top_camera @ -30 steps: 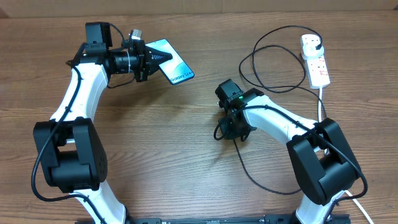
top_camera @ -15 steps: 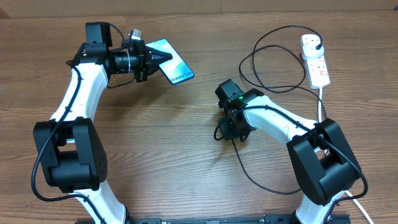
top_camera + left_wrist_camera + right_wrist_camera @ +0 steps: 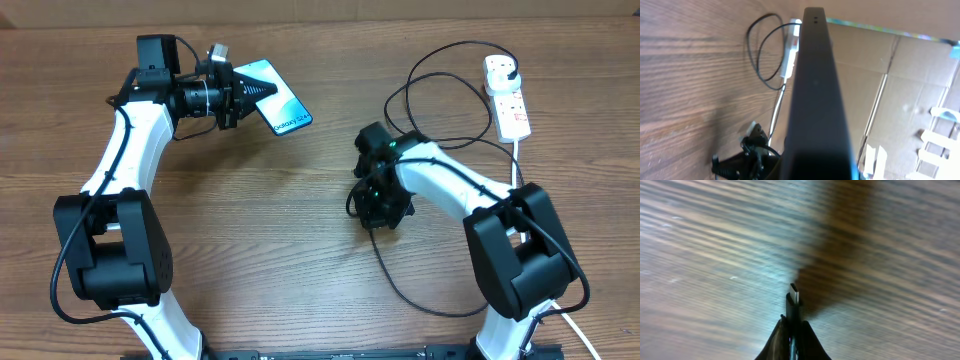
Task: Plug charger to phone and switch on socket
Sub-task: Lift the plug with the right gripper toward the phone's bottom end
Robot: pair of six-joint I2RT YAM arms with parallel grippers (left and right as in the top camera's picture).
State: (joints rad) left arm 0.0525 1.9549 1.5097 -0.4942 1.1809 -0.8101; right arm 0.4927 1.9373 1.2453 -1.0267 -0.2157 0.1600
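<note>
The phone (image 3: 285, 108), blue-teal screen up, sat clamped in the closed left fingers (image 3: 248, 92) near the table's (image 3: 300, 260) far edge. The right fingers (image 3: 774, 341) pinched the charger (image 3: 400, 282), a thin black cable, just behind its small metal tip (image 3: 794, 292), mid-table. The white socket (image 3: 507, 100) lay by the far right corner.
</note>
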